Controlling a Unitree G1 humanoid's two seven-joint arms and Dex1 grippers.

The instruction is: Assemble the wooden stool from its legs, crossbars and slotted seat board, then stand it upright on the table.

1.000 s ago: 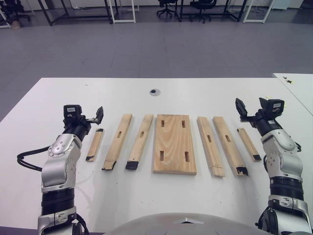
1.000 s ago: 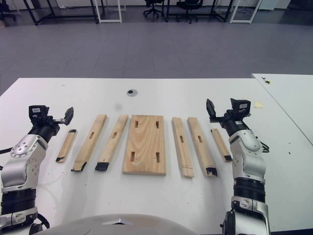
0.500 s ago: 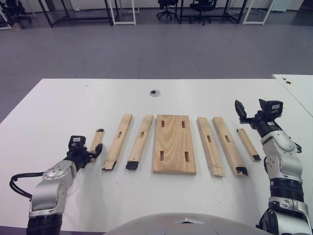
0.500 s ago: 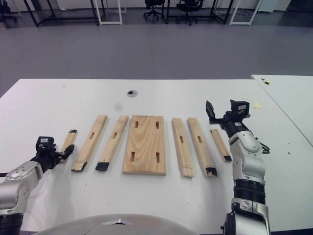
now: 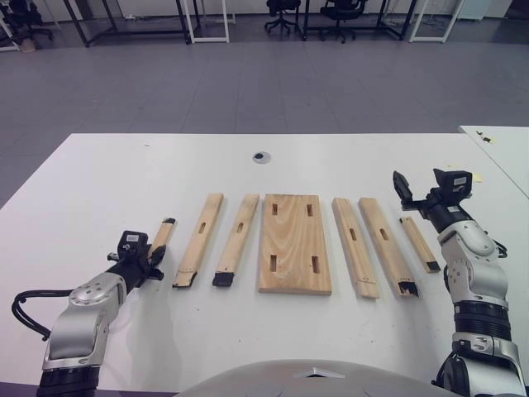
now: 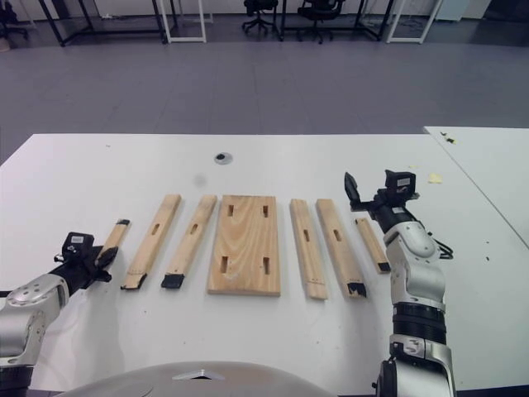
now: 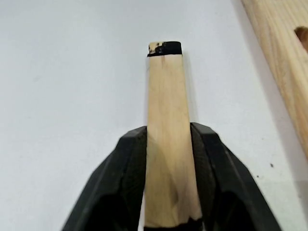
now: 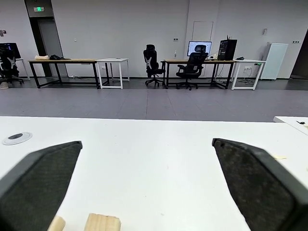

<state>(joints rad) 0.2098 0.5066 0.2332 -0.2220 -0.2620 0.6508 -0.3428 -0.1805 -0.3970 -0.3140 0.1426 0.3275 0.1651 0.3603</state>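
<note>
Left gripper point(image 5: 153, 259) sits low at the table point(image 5: 99, 182), on the near end of the left crossbar point(image 5: 163, 235), the short stick at the far left of the row. In the left wrist view its black fingers point(image 7: 127, 178) press against both long edges of that stick, so the jaws are clamped on it. The crossbar's black-tipped far end points away from the robot. Can't tell if the near end is off the surface.

The rest of the parts lie flat in one row, long axes running away from the robot, none touching:
- outer left leg point(image 5: 199, 239), slotted, black near end, just beside the gripped crossbar
- inner left leg point(image 5: 237, 240), same build
- seat board point(image 5: 295, 242) in the middle, four slots facing up
- inner right leg point(image 5: 355, 246)
- outer right leg point(image 5: 388, 246), black near end
- right crossbar point(image 5: 420, 242), short, black near tip

Right gripper point(image 5: 416, 194) is held above the table near the far end of the right crossbar, touching nothing. In the right wrist view its fingers point(image 8: 38, 178) are wide apart with bare tabletop between them, so the jaws are open.

A round cable grommet point(image 5: 262, 155) sits in the tabletop beyond the seat board, well apart from the parts.
</note>
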